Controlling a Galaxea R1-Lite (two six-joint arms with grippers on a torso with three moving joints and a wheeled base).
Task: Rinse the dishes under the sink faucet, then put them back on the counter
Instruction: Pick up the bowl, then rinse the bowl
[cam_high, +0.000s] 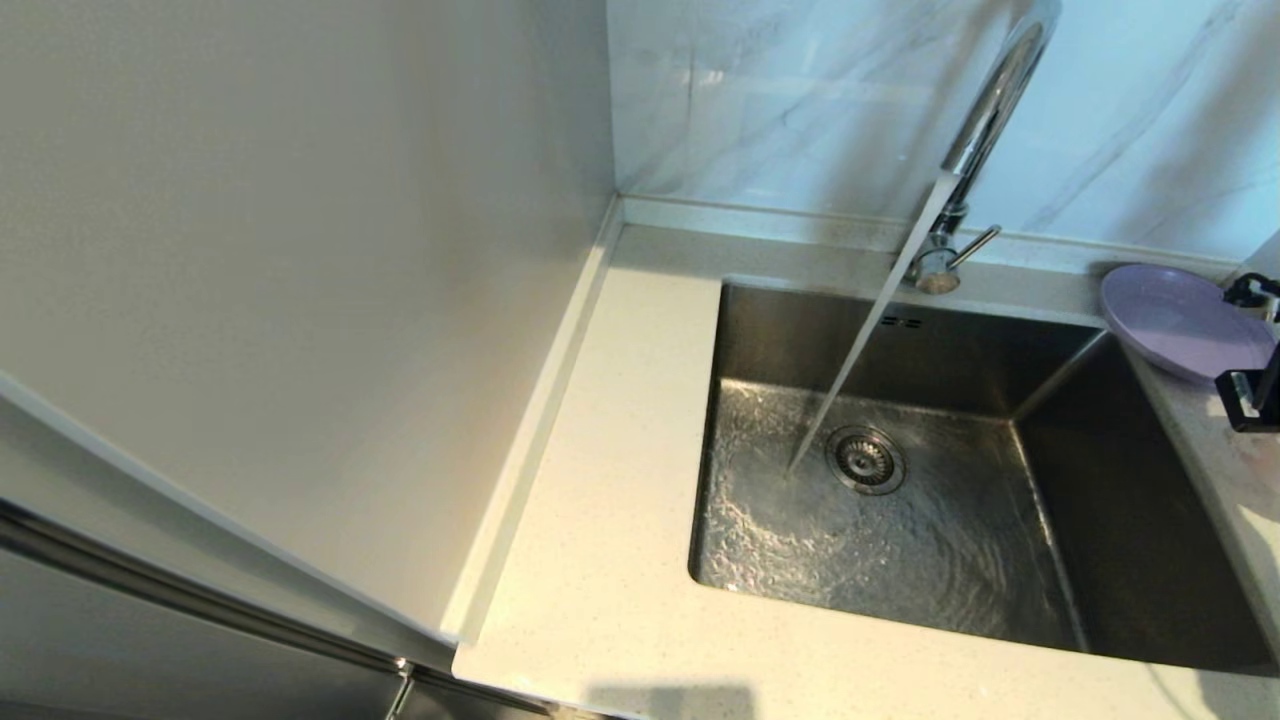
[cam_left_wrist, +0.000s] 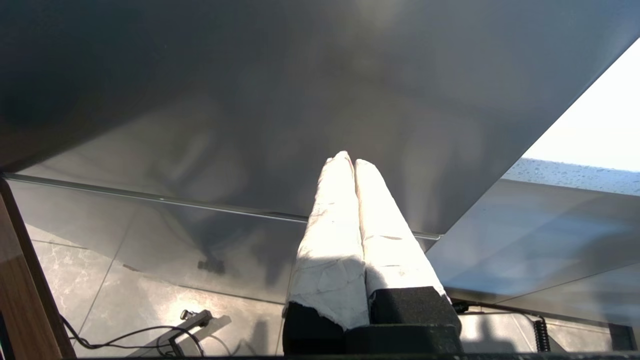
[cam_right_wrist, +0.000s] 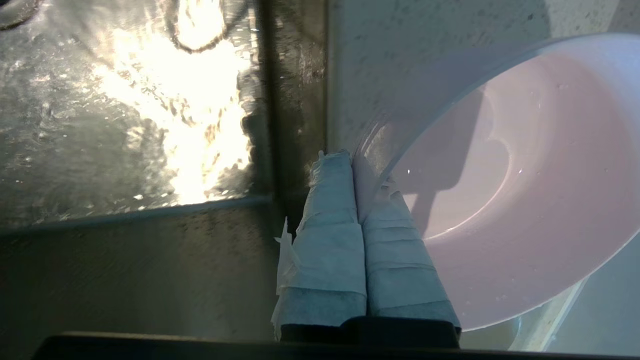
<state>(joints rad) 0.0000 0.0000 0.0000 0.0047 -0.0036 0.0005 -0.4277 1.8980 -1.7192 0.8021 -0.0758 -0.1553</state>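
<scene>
One round purple plastic plate (cam_high: 1180, 318) on the cream stone bench (cam_high: 600, 560), one pale pink round bowl (cam_right_wrist: 500, 200) pinched by right gripper (cam_right_wrist: 356, 162) jaws, left gripper (cam_left_wrist: 348, 162) jaws closed, empty.

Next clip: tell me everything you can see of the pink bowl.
The pink bowl is pale, plain and matte, plastic by its look, round with a thin rim and a shallow curved inside holding a few glints of wet. It is tilted beside the sink basin, over the speckled counter. The right gripper is shut on its rim, one finger inside and one outside. Only the right wrist view shows it.

Lavender plate (cam_high: 1180, 320), pale pink bowl (cam_right_wrist: 500, 200)
</scene>
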